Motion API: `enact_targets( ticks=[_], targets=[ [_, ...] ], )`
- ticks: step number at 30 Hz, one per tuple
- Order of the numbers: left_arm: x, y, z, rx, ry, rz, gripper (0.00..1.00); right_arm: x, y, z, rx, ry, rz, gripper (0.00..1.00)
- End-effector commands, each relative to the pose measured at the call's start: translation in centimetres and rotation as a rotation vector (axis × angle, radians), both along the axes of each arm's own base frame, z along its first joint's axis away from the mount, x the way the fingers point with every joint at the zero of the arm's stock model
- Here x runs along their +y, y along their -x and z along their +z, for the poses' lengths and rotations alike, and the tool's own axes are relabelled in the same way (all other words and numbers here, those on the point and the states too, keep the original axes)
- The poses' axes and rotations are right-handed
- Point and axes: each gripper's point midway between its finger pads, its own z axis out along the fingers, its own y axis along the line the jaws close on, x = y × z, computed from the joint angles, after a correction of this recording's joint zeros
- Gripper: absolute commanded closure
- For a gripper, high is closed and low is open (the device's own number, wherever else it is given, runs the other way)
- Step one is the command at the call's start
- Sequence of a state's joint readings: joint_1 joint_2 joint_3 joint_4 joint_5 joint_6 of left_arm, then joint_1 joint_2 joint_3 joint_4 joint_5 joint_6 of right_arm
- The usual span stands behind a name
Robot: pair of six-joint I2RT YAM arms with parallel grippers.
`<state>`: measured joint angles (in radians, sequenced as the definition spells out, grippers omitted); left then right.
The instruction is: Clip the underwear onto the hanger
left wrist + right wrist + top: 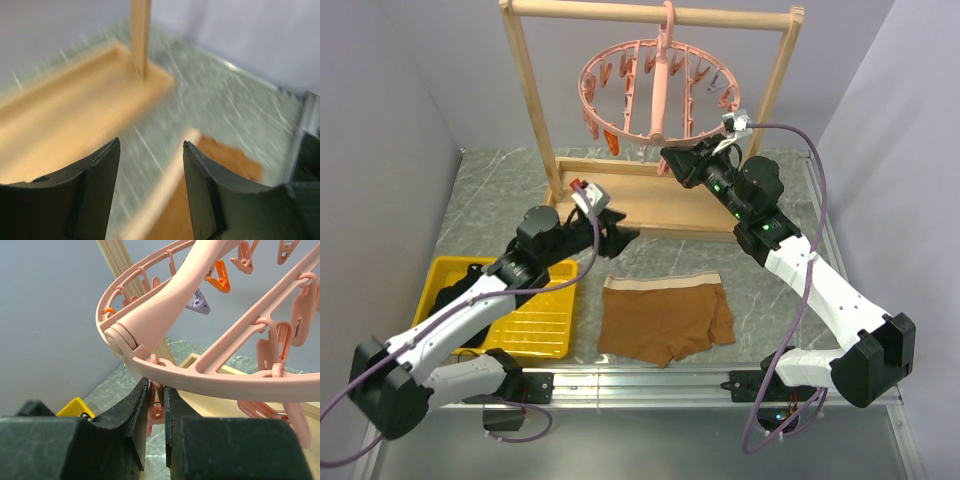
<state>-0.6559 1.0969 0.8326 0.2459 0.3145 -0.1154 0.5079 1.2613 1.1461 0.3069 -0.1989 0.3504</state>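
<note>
1. Step in hand, seemingly: readying a clip, garment not yet fetched.
2. Pinching a clip point(154, 412) under the hanger point(650, 85) rim with the right fingers point(136, 412).
3. Holding the left fingers point(97, 180) spread and empty above the surface point(510, 185), near the rack point(650, 208).
4. Not yet lifting the underwear point(665, 318): flat on the surface between the arms, waistband toward the rack.
5. Next, probably: lowering left, grasping the waistband, raising it to the pinched clip.
</note>
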Motion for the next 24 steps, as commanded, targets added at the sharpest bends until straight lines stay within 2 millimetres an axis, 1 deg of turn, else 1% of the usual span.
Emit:
enact_targets(
  ticks=[1, 2, 3, 4, 5, 6, 7, 8, 10, 11, 14, 16, 17, 19, 20, 24],
  targets=[
    [2.3, 4.4, -9.2, 0.445, -0.131, 0.008, 0.43, 0.0, 0.6, 1.9, -0.048, -0.012, 0.018, 1.0],
    [3.0, 4.4, -10.0, 0.495, -0.13, 0.045, 0.42, 0.1, 0.5, 1.9, -0.046, -0.012, 0.018, 1.0],
    [3.5, 4.6, -11.3, 0.555, -0.141, 0.074, 0.41, 0.1, 0.6, 2.0, -0.046, -0.014, 0.02, 1.0],
    [3.8, 4.8, -12.1, 0.62, -0.131, 0.099, 0.41, 0.1, 0.6, 2.1, -0.045, -0.015, 0.02, 1.0],
    [4.4, 5.0, -13.5, 0.685, -0.156, 0.124, 0.41, 0.2, 0.5, 2.0, -0.042, -0.016, 0.022, 1.0],
    [4.8, 4.9, -14.2, 0.717, -0.169, 0.156, 0.42, 0.2, 0.5, 2.0, -0.041, -0.016, 0.021, 1.0],
    [4.9, 4.9, -14.9, 0.755, -0.176, 0.173, 0.43, 0.2, 0.5, 2.0, -0.039, -0.016, 0.024, 1.0],
    [5.2, 5.2, -16.4, 0.814, -0.208, 0.19, 0.43, 0.3, 0.4, 2.0, -0.037, -0.018, 0.026, 1.0],
    [5.6, 5.0, -17.7, 0.88, -0.229, 0.236, 0.43, 0.3, 0.3, 1.9, -0.033, -0.016, 0.025, 1.0],
    [6.1, 5.0, -19.1, 0.929, -0.254, 0.263, 0.44, 0.3, 0.3, 2.0, -0.033, -0.018, 0.025, 1.0],
    [6.3, 4.7, -20.9, 0.983, -0.282, 0.291, 0.45, 0.5, 0.4, 1.8, -0.03, -0.017, 0.031, 1.0],
    [6.2, 3.9, -21.1, 0.966, -0.282, 0.301, 0.44, 0.4, 0.2, 1.6, -0.025, -0.018, 0.027, 1.0],
    [6.2, 3.6, -21.8, 0.974, -0.296, 0.316, 0.44, 0.5, 0.3, 1.7, -0.026, -0.021, 0.033, 1.0],
    [6.4, 3.0, -22.4, 0.973, -0.314, 0.342, 0.45, 0.6, 0.3, 1.6, -0.021, -0.022, 0.038, 1.0],
    [6.7, 2.7, -23.3, 0.981, -0.336, 0.37, 0.45, 0.6, 0.3, 1.4, -0.016, -0.021, 0.04, 1.0],
    [6.6, 1.7, -24.6, 0.987, -0.359, 0.389, 0.47, 0.7, 0.1, 1.2, -0.011, -0.022, 0.045, 1.0]
  ],
)
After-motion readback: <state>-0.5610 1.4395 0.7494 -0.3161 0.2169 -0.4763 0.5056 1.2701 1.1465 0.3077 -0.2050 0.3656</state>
